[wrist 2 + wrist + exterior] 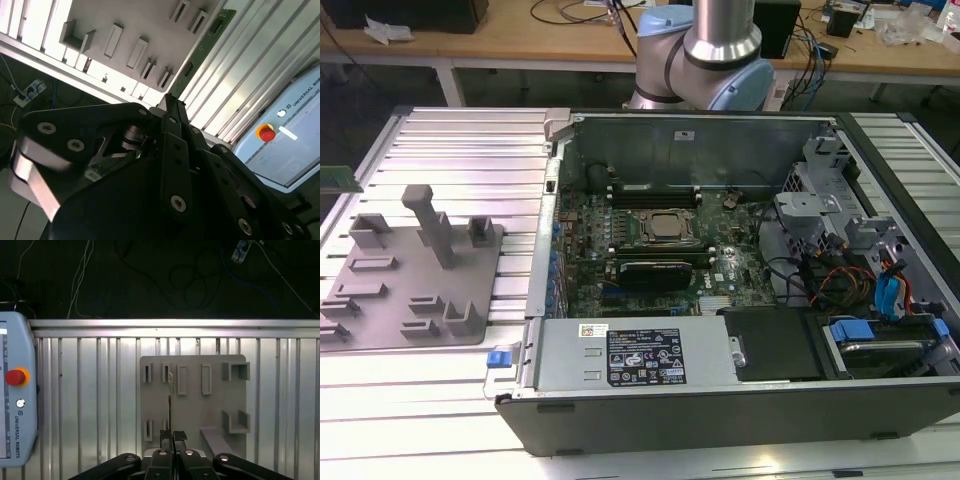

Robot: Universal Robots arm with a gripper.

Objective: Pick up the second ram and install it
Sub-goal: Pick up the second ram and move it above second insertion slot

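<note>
In both wrist views my gripper (172, 434) (167, 100) is shut on the second ram (207, 40), a thin green stick with dark chips that reaches out beyond the fingertips. In the first wrist view the ram (170, 400) shows edge-on as a thin line. It hangs well above the grey slotted fixture plate (192, 405) (410, 290), over the slots beside the plate's middle. A short green strip (340, 178) pokes in at the exterior view's left edge.
The open computer case (720, 400) lies at the exterior view's right, with its green motherboard (650, 255) inside. The arm's base (720, 50) stands behind it. A teach pendant (15, 390) with a red button lies on the slatted table (90, 390) beside the fixture.
</note>
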